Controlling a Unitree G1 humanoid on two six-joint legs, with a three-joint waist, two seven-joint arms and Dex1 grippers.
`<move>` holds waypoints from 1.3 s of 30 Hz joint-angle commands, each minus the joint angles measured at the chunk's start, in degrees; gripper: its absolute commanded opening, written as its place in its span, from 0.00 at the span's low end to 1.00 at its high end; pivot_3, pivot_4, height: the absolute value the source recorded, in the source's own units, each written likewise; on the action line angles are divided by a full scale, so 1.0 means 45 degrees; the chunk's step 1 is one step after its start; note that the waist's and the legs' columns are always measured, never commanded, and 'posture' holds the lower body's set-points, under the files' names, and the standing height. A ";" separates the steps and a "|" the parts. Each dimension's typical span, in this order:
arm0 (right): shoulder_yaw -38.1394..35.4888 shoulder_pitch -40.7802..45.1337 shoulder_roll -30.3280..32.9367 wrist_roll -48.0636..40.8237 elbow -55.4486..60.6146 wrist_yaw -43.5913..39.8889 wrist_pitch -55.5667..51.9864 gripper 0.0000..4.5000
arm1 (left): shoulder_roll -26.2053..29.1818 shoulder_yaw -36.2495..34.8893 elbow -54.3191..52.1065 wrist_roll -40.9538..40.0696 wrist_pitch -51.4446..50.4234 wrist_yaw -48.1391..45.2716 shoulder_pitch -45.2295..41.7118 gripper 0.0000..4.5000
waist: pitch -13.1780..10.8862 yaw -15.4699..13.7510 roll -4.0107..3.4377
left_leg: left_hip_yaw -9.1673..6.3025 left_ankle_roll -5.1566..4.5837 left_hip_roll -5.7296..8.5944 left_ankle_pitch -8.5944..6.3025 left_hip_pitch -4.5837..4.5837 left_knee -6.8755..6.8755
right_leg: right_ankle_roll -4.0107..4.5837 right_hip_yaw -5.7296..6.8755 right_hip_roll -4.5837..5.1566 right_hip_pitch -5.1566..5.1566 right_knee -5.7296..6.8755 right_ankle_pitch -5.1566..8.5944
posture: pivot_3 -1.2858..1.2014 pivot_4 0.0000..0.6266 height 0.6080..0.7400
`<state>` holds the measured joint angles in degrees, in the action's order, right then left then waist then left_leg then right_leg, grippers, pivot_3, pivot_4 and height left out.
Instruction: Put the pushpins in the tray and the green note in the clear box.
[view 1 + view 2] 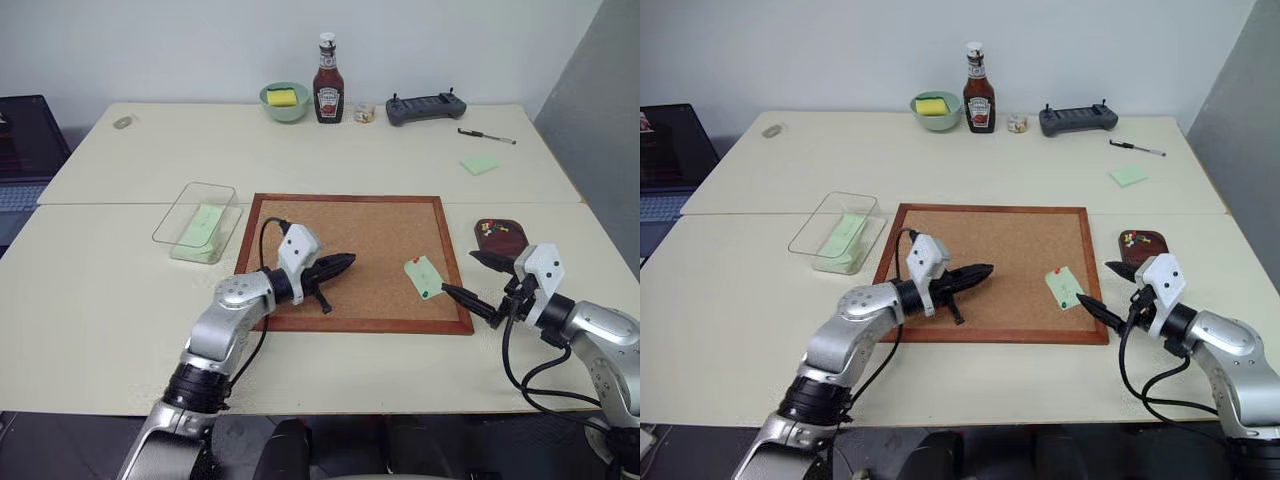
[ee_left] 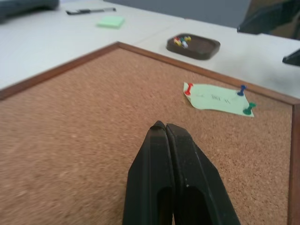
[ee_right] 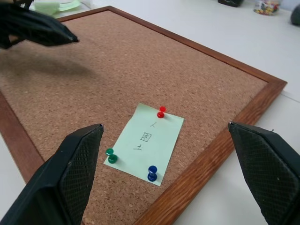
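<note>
The green note (image 3: 145, 143) lies on the cork board (image 1: 350, 235) near its right edge, pinned by a red pushpin (image 3: 161, 112), a green one (image 3: 111, 155) and a blue one (image 3: 152, 173). The dark tray (image 1: 512, 243) sits just right of the board and holds several pushpins (image 2: 181, 41). Left of the board is the clear box (image 1: 170, 222), with a pale green slip inside. My left gripper (image 1: 345, 262) is shut and empty, hovering over the board's left half and pointing toward the note. My right gripper (image 1: 460, 272) stands open at the board's right front corner, its fingers to the right of the note.
At the table's far edge stand a ketchup bottle (image 1: 328, 80), a green bowl (image 1: 285, 100) with a yellow sponge, and a dark controller (image 1: 425, 107). A pen (image 1: 487, 136) and a green sticky note (image 1: 480, 164) lie at the back right. A laptop (image 1: 25, 150) sits far left.
</note>
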<state>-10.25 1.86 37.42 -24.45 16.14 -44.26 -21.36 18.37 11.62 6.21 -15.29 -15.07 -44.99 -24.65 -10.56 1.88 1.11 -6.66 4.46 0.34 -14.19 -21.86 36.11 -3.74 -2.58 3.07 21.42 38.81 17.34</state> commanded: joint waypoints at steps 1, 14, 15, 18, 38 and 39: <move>0.0211 0.0431 0.0049 -0.0150 0.0966 0.0392 -0.0708 1.00 | -0.0398 0.0184 0.1442 0.0520 0.1064 -0.0257 -0.0722 0.01 | 0.0000 -0.0001 -0.0001 | -0.0002 0.0000 0.0002 0.0000 0.0003 0.0000 | 0.0000 0.0001 0.0000 -0.0003 0.0005 0.0000 | 0.52 0.24 1.00; 0.2033 0.3103 -0.0027 0.0731 -0.1321 -0.0223 -0.0984 1.00 | -0.1395 0.0424 0.4398 0.1635 0.2742 -0.0515 -0.1120 0.01 | 0.0010 -0.0049 -0.0013 | -0.0011 0.0000 0.0015 0.0001 0.0008 0.0014 | -0.0003 0.0006 0.0006 -0.0017 0.0005 -0.0001 | 0.52 0.24 1.00; 0.2209 0.3273 -0.0043 0.0833 -0.1539 -0.0310 -0.0937 1.00 | -0.1430 0.0417 0.4382 0.1653 0.2753 -0.0509 -0.1085 0.01 | 0.0011 -0.0045 -0.0013 | -0.0014 -0.0001 0.0018 0.0001 0.0007 0.0014 | -0.0003 0.0007 0.0008 -0.0018 0.0004 -0.0001 | 0.52 0.24 1.00; 0.2593 0.3789 -0.0224 0.1139 -0.2291 -0.0409 -0.0719 1.00 | -0.1524 0.0396 0.4287 0.1667 0.2742 -0.0484 -0.1005 0.01 | 0.0014 -0.0048 -0.0019 | -0.0014 0.0000 0.0017 0.0001 0.0011 0.0018 | -0.0004 0.0008 0.0009 -0.0020 0.0005 -0.0002 | 0.52 0.24 1.00; 0.3519 0.5185 -0.0573 0.2894 -0.5088 -0.1019 0.0800 0.19 | -0.1631 0.0269 0.3615 0.1847 0.2332 -0.0375 -0.0664 0.00 | 0.0015 -0.0033 -0.0020 | -0.0020 0.0000 0.0021 0.0001 0.0007 0.0020 | -0.0003 0.0012 0.0012 -0.0018 0.0007 -0.0002 | 0.52 0.24 1.00; 0.3514 0.5226 -0.0580 0.2970 -0.5178 -0.1000 0.0865 0.14 | -0.1636 0.0274 0.3588 0.1854 0.2323 -0.0371 -0.0646 0.00 | 0.0015 -0.0033 -0.0020 | -0.0019 0.0000 0.0021 0.0001 0.0007 0.0020 | -0.0003 0.0011 0.0012 -0.0017 0.0007 -0.0002 | 0.52 0.24 1.00</move>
<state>5.91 23.82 34.59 -11.91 -7.39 -48.53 -19.05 11.56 11.73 22.11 -7.59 -3.37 -46.61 -29.25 -10.49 1.73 1.02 -6.75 4.46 0.44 -14.18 -21.82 36.20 -3.75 -2.53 3.13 21.34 38.84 17.34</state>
